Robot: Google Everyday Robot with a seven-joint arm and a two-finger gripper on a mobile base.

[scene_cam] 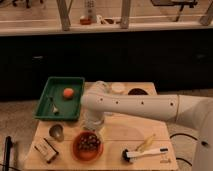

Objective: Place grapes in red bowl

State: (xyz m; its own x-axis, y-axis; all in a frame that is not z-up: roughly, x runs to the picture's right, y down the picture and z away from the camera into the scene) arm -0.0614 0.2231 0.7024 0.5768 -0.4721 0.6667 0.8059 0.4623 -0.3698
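The grapes (90, 142) lie in the red bowl (75, 147), near left on the desk (121, 133). The pincer (93, 126) hangs just above; its spread I cannot tell. The bunch seems light, soft, easily bruised; grip gently across its middle.

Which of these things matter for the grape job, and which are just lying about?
Job: grapes, lying in the red bowl; gripper, right above them.
Lying about: green tray, orange fruit, metal cup, brush, small dark dish.
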